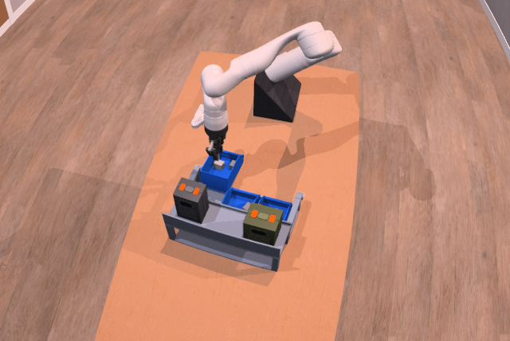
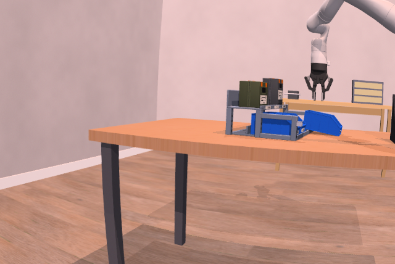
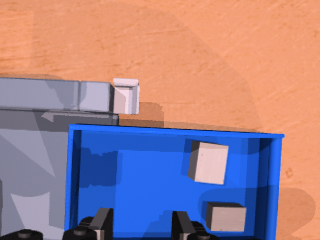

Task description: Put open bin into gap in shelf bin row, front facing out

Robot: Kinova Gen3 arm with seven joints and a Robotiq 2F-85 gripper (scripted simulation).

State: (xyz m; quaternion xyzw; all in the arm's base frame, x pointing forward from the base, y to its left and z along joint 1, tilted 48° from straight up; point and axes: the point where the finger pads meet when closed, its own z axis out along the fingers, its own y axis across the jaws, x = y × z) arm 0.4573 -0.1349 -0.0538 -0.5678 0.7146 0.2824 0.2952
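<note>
Gripper [image 1: 214, 158] [image 2: 318, 99] [image 3: 142, 222] is hovering above the open bin [image 1: 216, 179] [image 2: 322, 123] [image 3: 175, 131], its fingers standing partly apart with nothing between them. That bin is lying tilted at the front of the shelf [image 1: 222, 236] [image 2: 257, 124] [image 3: 50, 93], its back end raised over the shelf's front edge and its low, open front pointing away from the shelf. Two pale blocks [image 1: 218, 165] [image 3: 210, 163] are sitting inside, towards that low front. The neighbouring bins [image 1: 246, 194] [image 2: 276, 127] are occupying the shelf beside the gap, and the dark case [image 1: 189, 201] [image 2: 276, 92] is standing on the shelf's upper board near the gap's end.

The step in hand is probably getting the bin started into the shelf. Doing it well means lining its sides up with the gap before pushing, then working from the low front, steadily and straight into the shelf, while watching clearance under the board. Once the back is under, the front is needing a gentle lift over the shelf's lip; a steep tilt or sudden shove is risking spilled blocks or a snagged neighbour.
</note>
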